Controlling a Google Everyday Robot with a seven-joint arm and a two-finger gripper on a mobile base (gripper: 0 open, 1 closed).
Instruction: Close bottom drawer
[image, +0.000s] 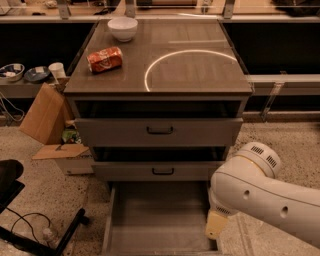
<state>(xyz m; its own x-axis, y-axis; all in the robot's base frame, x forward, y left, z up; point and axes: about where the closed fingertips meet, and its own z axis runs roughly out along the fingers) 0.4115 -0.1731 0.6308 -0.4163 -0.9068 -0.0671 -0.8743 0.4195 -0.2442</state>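
Note:
The bottom drawer (155, 215) is pulled far out of the grey-brown cabinet. Its long flat tray is empty and runs to the lower edge of the view; its front panel and handle are out of view. My white arm (260, 195) reaches in from the right. The gripper (216, 225), seen only as a yellowish tip, hangs over the drawer's right side wall near the front. Above the tray sit the mid-sized drawer (162, 171) and the tallest drawer (160, 131), both slightly open, each with a dark loop handle.
On the cabinet top (200, 65) lie a red can (104, 59) and a white bowl (122, 28). A cardboard box (47, 120) stands at the left. A black chair base (30, 225) and cables lie on the speckled floor at lower left.

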